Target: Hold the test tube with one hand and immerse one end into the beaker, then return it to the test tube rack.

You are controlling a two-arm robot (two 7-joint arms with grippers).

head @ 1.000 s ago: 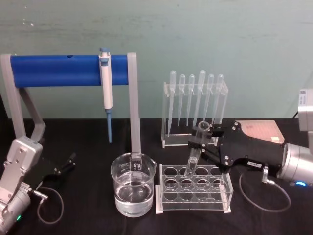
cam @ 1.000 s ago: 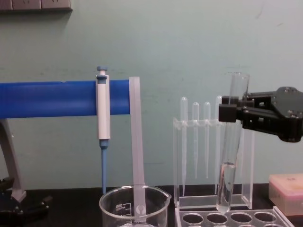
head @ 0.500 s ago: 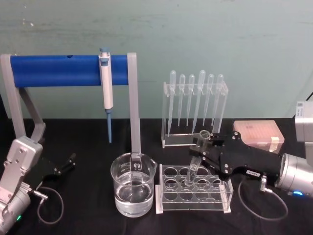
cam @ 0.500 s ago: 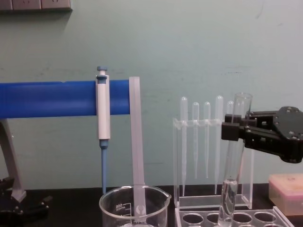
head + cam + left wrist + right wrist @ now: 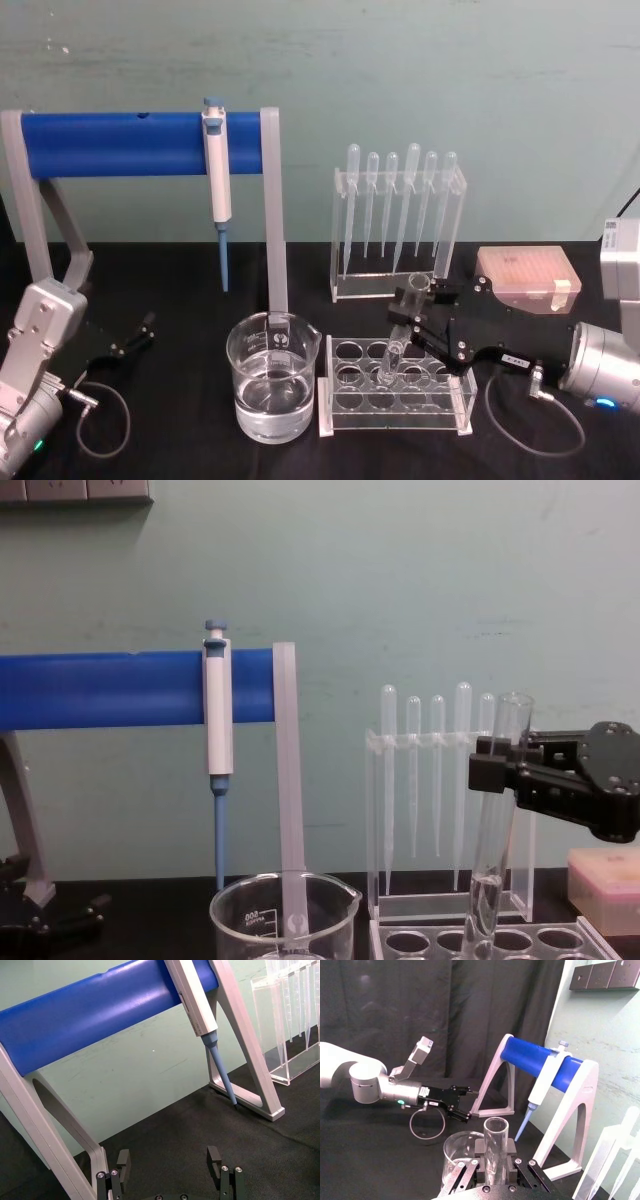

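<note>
One black two-finger right gripper, jaws clamped near the rim of the clear round-bottomed glass test tube, holds its lower end inside a hole of the clear rack beside the wide glass beaker, still lowering it; the left gripper sits parked, jaws apart, over the black tabletop.
</note>
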